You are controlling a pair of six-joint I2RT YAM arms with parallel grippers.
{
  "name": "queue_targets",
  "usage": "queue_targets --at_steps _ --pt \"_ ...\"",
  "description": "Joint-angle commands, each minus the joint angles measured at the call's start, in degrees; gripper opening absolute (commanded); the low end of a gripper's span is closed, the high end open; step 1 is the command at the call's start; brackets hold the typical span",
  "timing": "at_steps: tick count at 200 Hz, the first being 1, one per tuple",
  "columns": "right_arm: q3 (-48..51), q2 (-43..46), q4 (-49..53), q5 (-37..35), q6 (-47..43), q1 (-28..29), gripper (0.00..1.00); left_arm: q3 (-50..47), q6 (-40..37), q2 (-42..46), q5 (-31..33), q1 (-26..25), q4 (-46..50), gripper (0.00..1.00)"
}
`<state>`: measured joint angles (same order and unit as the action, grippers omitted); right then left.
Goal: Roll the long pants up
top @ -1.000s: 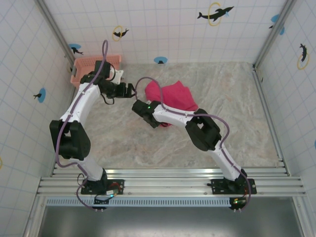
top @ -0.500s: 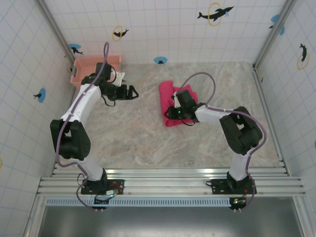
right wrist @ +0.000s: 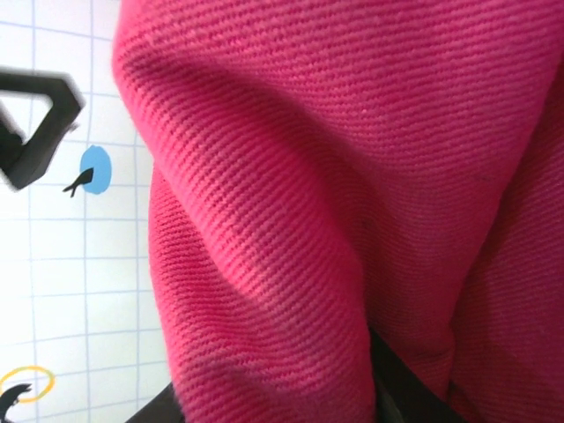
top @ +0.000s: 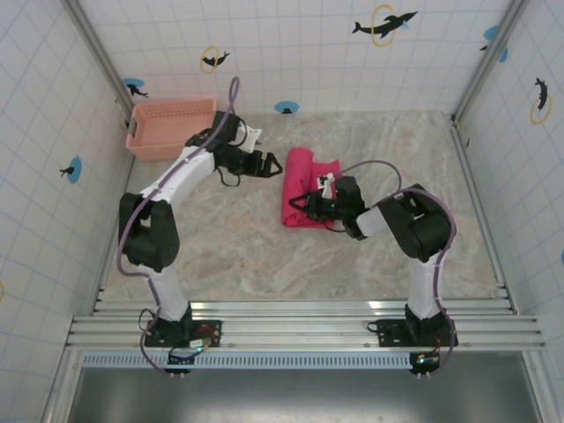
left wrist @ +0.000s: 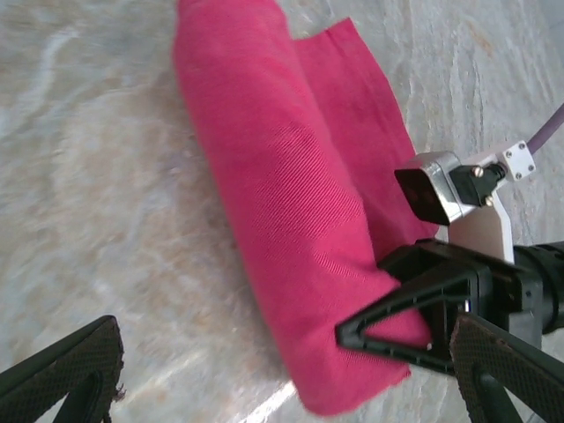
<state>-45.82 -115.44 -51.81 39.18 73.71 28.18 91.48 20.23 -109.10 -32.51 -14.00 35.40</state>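
While the long pants lie rolled on the counter, the right tool pinches the roll's near end; the left tool hovers spread wide beside it.

One finger of the right hand is hidden behind the long pants.

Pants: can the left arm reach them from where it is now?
Probably yes. The left tool is open right beside the long pants, nothing lying between them; the right tool grips only the roll's near end.
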Motion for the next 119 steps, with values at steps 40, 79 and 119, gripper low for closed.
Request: queue_targets --at_steps 40,79,119 --pt "2.01 -4.05 -3.15 7.06 3.39 0.06 0.23 9.56 1.7 -14.45 2.33 -4.08 2.08 0.97" --pt "1.0 -4.53 -3.71 8.87 3.22 0.43 0.23 10.34 0.88 -18.3 2.68 -4.76 1.27 0.97" --pt "0.38 -4.28 -3.04 11.22 1.97 1.13 0.23 10.6 0.15 -19.4 4.26 -5.34 -1.19 0.97"
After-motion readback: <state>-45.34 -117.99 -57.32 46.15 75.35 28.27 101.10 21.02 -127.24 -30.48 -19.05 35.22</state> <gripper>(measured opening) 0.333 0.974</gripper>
